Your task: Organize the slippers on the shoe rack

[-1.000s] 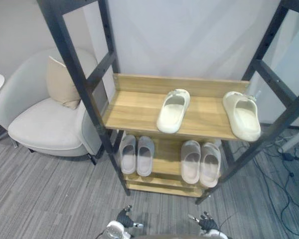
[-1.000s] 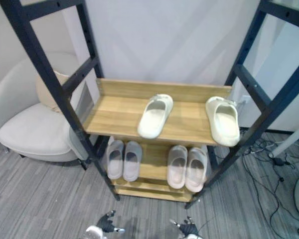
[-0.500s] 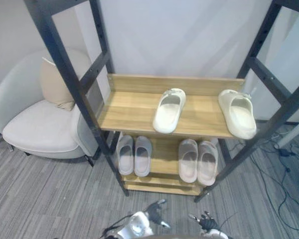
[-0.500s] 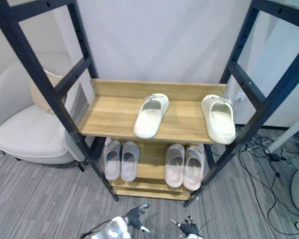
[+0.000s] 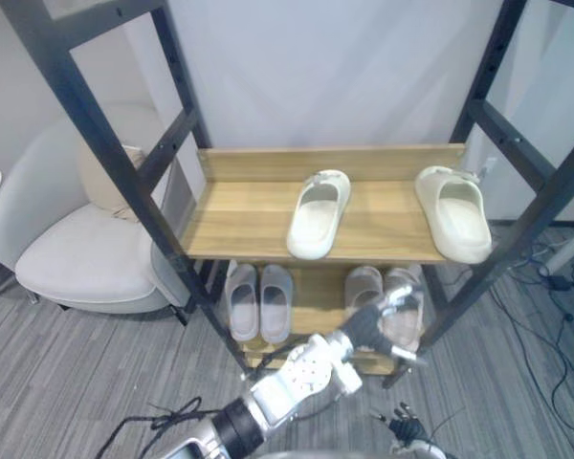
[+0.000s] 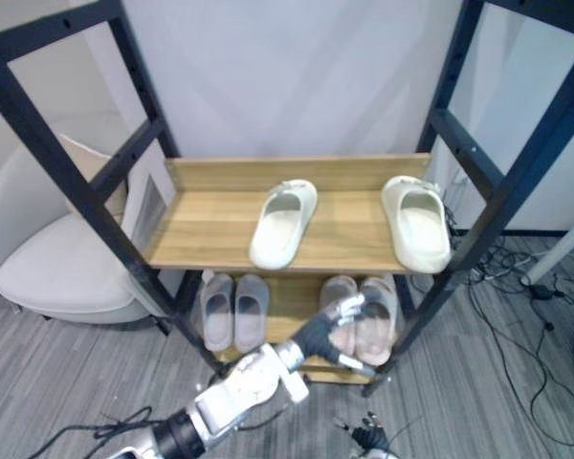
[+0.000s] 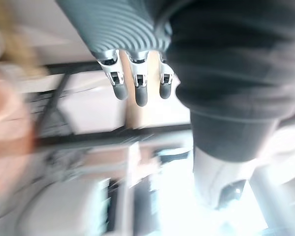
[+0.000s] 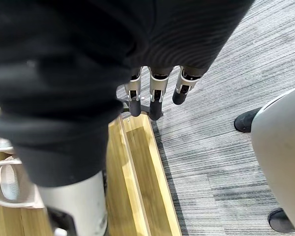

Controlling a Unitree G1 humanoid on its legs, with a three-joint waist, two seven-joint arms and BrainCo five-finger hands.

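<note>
Before the shoe rack [image 5: 239, 218], my left hand [image 5: 375, 323] has risen, fingers open and empty, probably to pair the separated slippers [image 5: 318, 212]; my right hand [image 8: 155, 101] hangs low, open.

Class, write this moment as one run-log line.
left hand open, before lower shelf | right hand open, low | top shelf: mid slipper, right slipper, apart | lower shelf: left pair, right pair

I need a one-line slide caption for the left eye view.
Open left hand before the right slipper pair on the lower shelf; two cream slippers lie apart on the upper shelf.
</note>
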